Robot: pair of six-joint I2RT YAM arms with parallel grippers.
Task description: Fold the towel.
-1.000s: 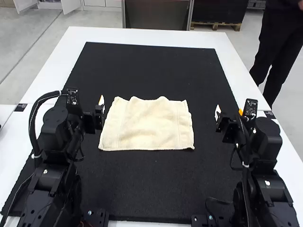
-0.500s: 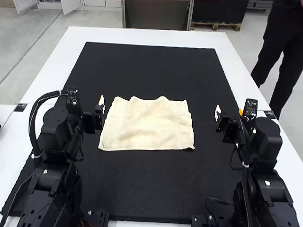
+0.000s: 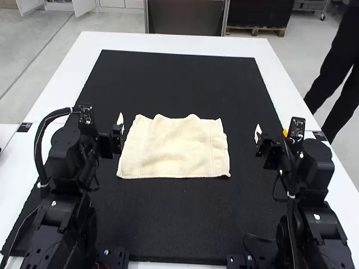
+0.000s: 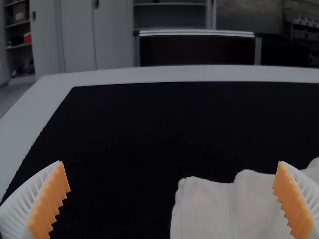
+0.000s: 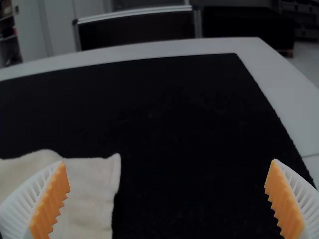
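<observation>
A cream towel (image 3: 176,147) lies spread on the black mat, its far edge wavy and its near edge fairly straight. My left gripper (image 3: 119,124) is just beyond the towel's left side, and my right gripper (image 3: 260,137) stands off to its right, over the mat. In the left wrist view, the left gripper (image 4: 169,174) is open, with a corner of the towel (image 4: 204,209) showing between its fingers. In the right wrist view, the right gripper (image 5: 169,174) is open too; the towel (image 5: 89,194) shows beside one finger.
The black mat (image 3: 179,84) covers most of the white table (image 3: 168,42), extending beyond the towel and in front of it. White table borders run along the far edge and both sides.
</observation>
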